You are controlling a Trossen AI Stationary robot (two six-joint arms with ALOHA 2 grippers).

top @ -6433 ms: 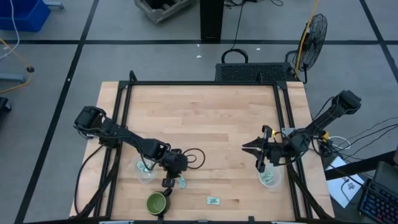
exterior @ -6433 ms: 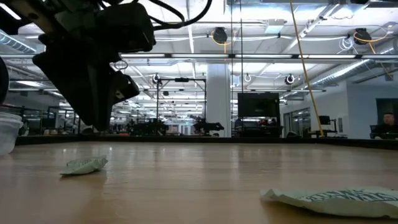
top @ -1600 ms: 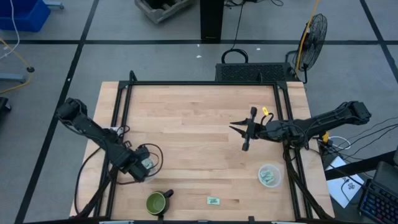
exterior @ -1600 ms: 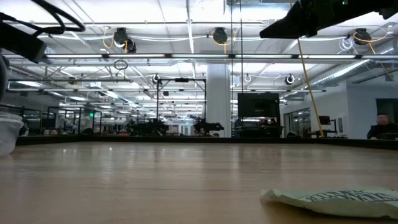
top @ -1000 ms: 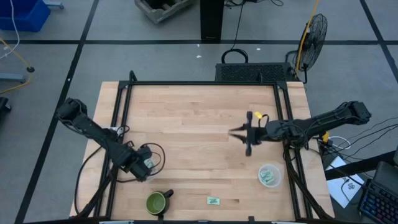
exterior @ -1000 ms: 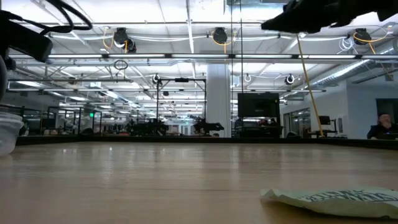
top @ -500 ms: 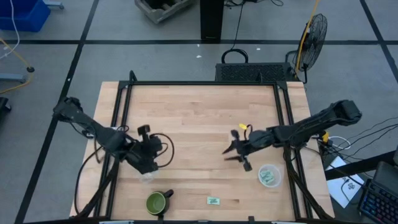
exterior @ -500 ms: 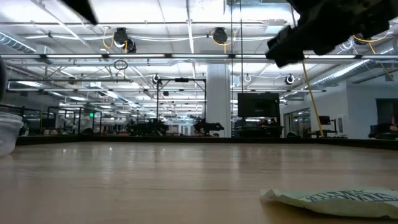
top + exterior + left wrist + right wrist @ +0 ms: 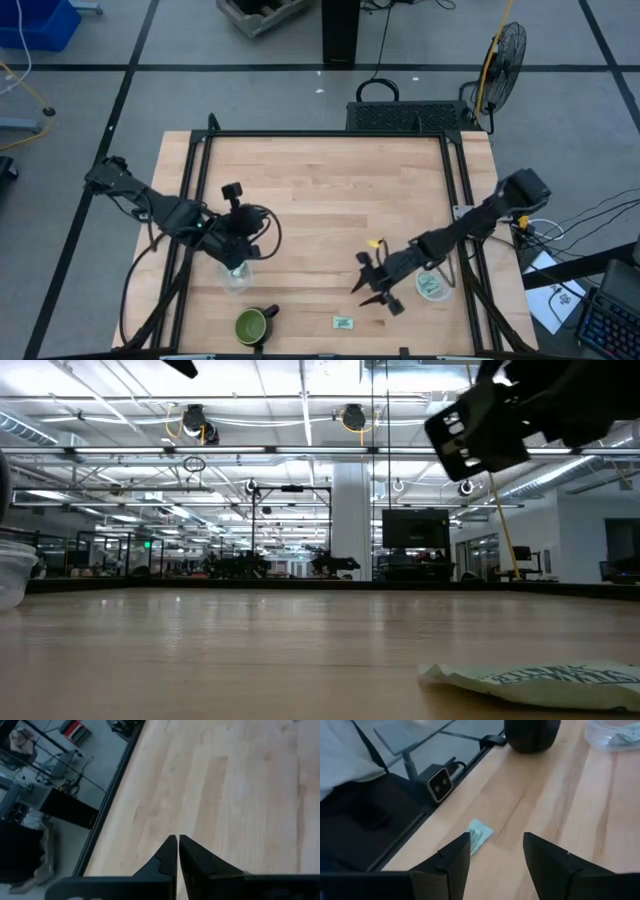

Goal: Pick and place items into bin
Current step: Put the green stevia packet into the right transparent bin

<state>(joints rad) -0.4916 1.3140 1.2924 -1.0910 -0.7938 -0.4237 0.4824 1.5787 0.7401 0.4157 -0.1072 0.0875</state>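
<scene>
While both arms are hovering over the wooden table [image 9: 320,190], one packet [image 9: 343,322] is lying flat near the front edge.
Left gripper [image 9: 237,262], fingers pressed together, is hanging over a clear cup [image 9: 235,277]; glossy dark green mug [image 9: 252,326] sitting nearby; right gripper [image 9: 375,292] is spreading wide above the packet; right clear cup [image 9: 434,284] is holding packets.

Bench [image 9: 320,190]: pale blond wood, black frame. Mug [image 9: 251,326]: dark green. Packet [image 9: 343,322]: pale green and white. Cups [image 9: 433,282]: clear. Arms: black.
</scene>
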